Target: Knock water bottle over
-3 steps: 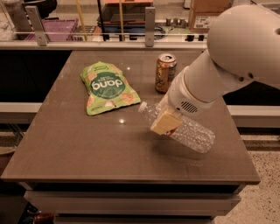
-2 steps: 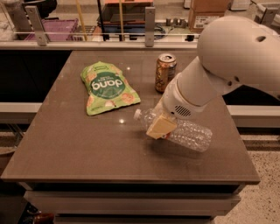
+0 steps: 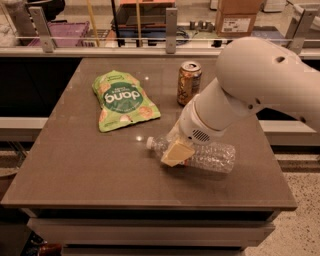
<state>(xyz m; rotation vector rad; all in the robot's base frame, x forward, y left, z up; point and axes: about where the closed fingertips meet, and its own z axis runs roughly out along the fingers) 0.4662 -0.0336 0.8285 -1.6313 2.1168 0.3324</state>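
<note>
The table [image 3: 75,165] under me is a dark grey-brown slab with a faint speckle and a few small glints of light on it, set on a pale base. Behind its far edge runs a low glass rail [image 3: 100,45] on metal posts, and past that I see a purple crate [image 3: 55,35] at the left and a cardboard box [image 3: 240,15] at the right. At the lower right a pale speckled floor [image 3: 300,200] shows.

A green snack bag [image 3: 125,100] lies flat on the left half of the table, its print upside down to me. A gold-brown can [image 3: 189,82] stands upright near the far middle, well apart from the bag.

My white arm [image 3: 250,80] comes in from the right and hides much of the table's right side. My gripper [image 3: 177,152] sits low, just in front of the can, its tan pad over the water bottle [image 3: 215,156]. It is clenched. The water bottle lies on its side on the right front part of the table, its white cap [image 3: 149,143] pointing left towards the bag
</note>
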